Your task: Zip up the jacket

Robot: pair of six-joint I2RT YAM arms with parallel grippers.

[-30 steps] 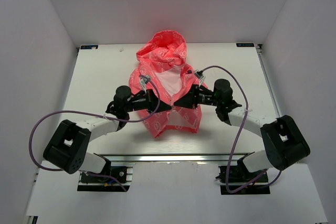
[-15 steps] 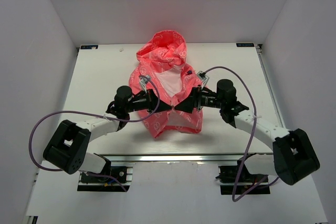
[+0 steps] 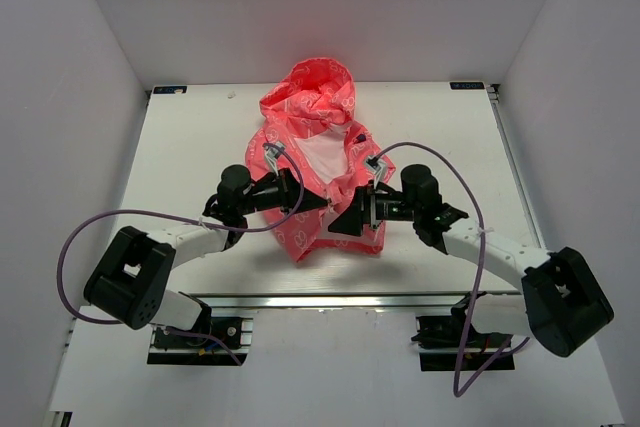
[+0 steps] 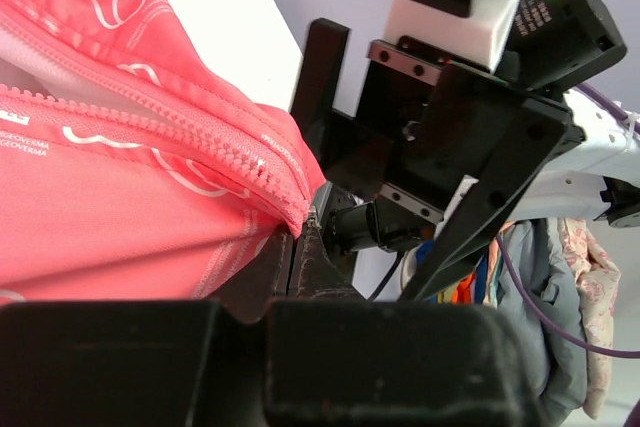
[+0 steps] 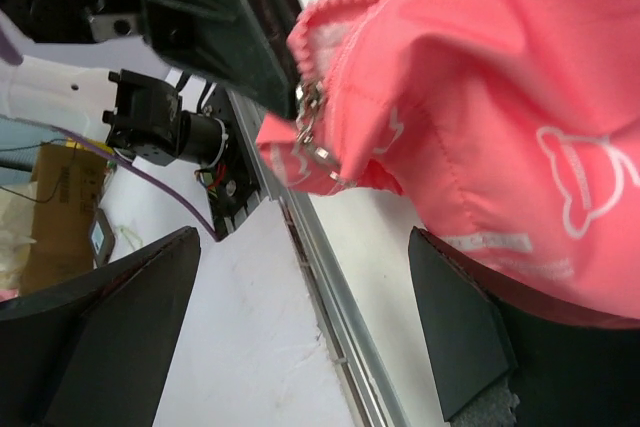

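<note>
The coral-pink jacket (image 3: 320,162) lies in the middle of the white table, hood at the far end, front partly open over its white lining. My left gripper (image 3: 320,204) is shut on the jacket's zipper edge (image 4: 250,162), with the fabric pinched at its fingertips (image 4: 298,237). My right gripper (image 3: 338,224) faces it from the right, open, with nothing between its fingers (image 5: 130,297). In the right wrist view the metal zipper slider (image 5: 310,122) hangs on the lifted jacket edge (image 5: 480,97), just beyond the open right gripper (image 5: 300,292).
An aluminium rail (image 3: 320,299) runs along the table's near edge, also seen as the rail (image 5: 330,277) below the right fingers. Purple cables (image 3: 110,222) loop from both arms. White walls enclose the table (image 3: 190,147) on three sides.
My right gripper has opened, let go of the jacket and drawn back a little toward the near edge. The left gripper has kept its hold and place.
</note>
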